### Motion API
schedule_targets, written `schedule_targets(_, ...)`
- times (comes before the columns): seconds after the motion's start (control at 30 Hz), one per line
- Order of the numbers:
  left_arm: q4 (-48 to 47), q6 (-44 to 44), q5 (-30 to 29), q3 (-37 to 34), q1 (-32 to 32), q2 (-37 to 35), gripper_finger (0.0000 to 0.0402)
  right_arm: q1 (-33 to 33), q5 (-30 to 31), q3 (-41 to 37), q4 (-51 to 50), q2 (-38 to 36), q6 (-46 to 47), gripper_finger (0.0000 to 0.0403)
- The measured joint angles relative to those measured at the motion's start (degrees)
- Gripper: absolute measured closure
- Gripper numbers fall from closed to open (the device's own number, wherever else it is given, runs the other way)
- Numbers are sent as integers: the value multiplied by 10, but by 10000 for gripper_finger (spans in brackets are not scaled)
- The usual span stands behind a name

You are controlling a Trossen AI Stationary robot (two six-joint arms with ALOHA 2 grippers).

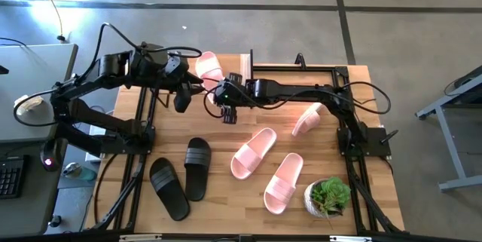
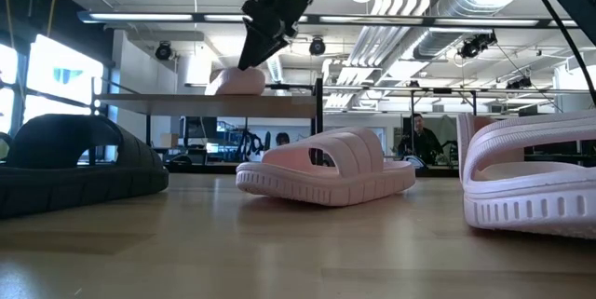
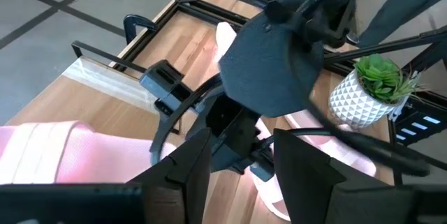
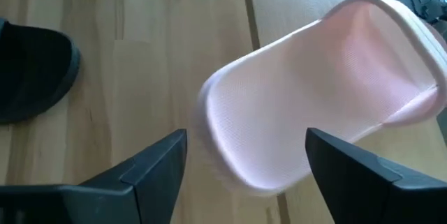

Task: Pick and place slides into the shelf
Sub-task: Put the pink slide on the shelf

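My right gripper (image 1: 226,112) hangs above the near edge of the small low shelf with the light wooden top board (image 2: 209,105), fingers spread wide with nothing between them. Just beyond them lies a pale pink foam slide sandal (image 4: 321,91) on that board, its heel overhanging the edge. My left gripper (image 1: 181,100) waits close beside, high above the shelf near the pink slide; its fingers stand apart and empty too.

The risk, as I judge it, is that overhanging heel: if I drop or swing carelessly, a finger could catch it and tip the slide off the board. My two wrists are also crowded together, so a sideways move could knock them into each other.

The shelf holds only that one pink slide. Still on the wooden tabletop (image 1: 218,197) are three more pink slides (image 1: 253,152) and two black foam slides (image 1: 168,188), beside a small potted plant (image 1: 328,196).
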Motion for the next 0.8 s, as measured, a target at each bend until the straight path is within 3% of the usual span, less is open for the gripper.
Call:
schedule_targets(0.2, -4, 0, 0, 0, 0, 2, 261, 9, 17, 27, -49, -18, -8, 121)
schedule_targets(0.37, -26, 3, 8, 0, 0, 5, 261, 19, 7, 79, -173, -41, 14, 121)
schedule_targets(0.47, -41, 14, 30, -3, 0, 10, 261, 19, -74, 110, -279, -55, 61, 121)
schedule_targets(0.6, -21, 17, 75, -31, 0, 11, 261, 13, -234, 122, -385, -73, 126, 121)
schedule_targets(0.8, 2, 15, 86, -77, 0, 12, 261, 3, -398, 79, -418, -99, 183, 121)
